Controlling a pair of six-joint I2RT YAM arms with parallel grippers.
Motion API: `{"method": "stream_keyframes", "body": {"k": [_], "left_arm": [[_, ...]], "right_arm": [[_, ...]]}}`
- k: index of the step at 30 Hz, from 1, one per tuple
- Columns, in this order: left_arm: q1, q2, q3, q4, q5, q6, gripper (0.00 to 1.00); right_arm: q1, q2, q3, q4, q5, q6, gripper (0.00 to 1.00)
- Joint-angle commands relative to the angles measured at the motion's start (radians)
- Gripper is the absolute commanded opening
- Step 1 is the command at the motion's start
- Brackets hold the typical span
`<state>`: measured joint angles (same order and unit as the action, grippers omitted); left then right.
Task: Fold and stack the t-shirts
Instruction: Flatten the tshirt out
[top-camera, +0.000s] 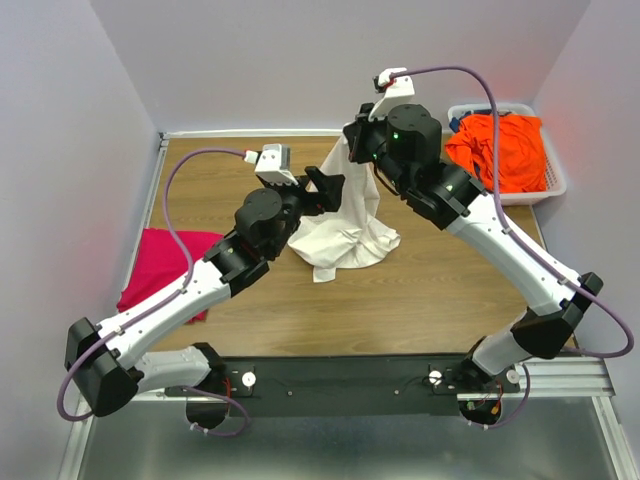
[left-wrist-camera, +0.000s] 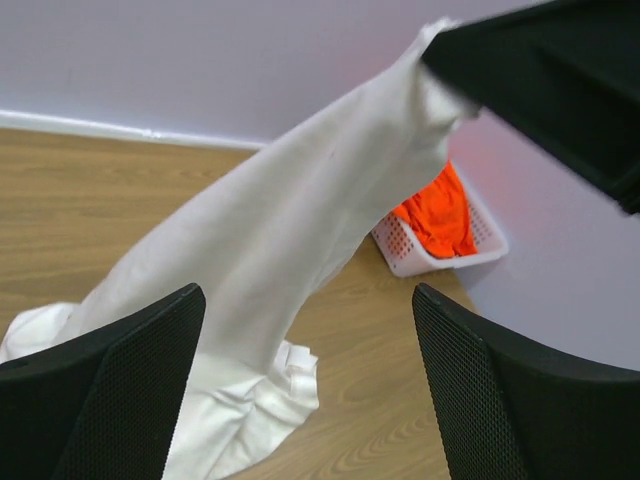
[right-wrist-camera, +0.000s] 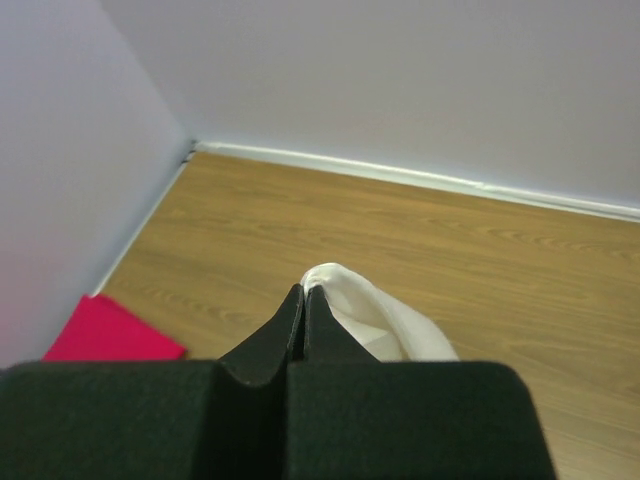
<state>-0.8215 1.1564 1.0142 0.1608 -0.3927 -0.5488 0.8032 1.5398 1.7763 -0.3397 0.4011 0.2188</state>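
Right gripper (right-wrist-camera: 304, 300) is clenched on a bunched edge of the cream-white t-shirt (top-camera: 345, 235), holding it high over the back of the table (top-camera: 430, 290). The cloth hangs from that pinch as a long slanting drape. Its axis runs from the raised point down toward the arm bases, ending in a crumpled heap on the wood.

Left gripper (left-wrist-camera: 308, 300) stands wide, with nothing between its fingers. It faces the drape from the left near its top, just beside the cloth (the top view cannot tell me whether a finger brushes it).

The relation I work from: the hanging cloth lies straight ahead of the left jaws, and the left arm is the only free one near it. I judge the coming move is to catch a second point lower on the drape so the shirt can be spread flat. The risk is grabbing a doubled fold.

The magenta-pink t-shirt (top-camera: 160, 262) lies at the left table edge, well apart. The orange t-shirt (top-camera: 500, 150) sits in the white basket (top-camera: 553, 182) at far right.
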Motion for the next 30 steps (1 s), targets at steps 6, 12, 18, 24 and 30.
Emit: {"method": "stream_keyframes", "body": {"k": [6, 12, 18, 24, 30], "left_arm": [[0.008, -0.055, -0.063, 0.148, -0.035, 0.092, 0.97], [0.008, -0.032, -0.012, 0.123, -0.098, 0.112, 0.95], [0.008, -0.008, 0.009, 0.114, -0.132, 0.104, 0.81], [0.013, -0.02, -0.011, 0.114, -0.149, 0.081, 0.47], [0.03, -0.037, -0.003, 0.086, -0.163, 0.07, 0.0]], "right_arm": [[-0.004, 0.026, -0.008, -0.031, -0.353, 0.157, 0.0], [-0.002, 0.055, 0.005, -0.033, -0.496, 0.226, 0.0], [-0.004, 0.057, -0.006, -0.03, -0.536, 0.266, 0.01], [-0.004, 0.039, -0.003, -0.032, -0.536, 0.277, 0.01], [-0.004, 0.023, -0.017, -0.032, -0.52, 0.281, 0.2]]}}
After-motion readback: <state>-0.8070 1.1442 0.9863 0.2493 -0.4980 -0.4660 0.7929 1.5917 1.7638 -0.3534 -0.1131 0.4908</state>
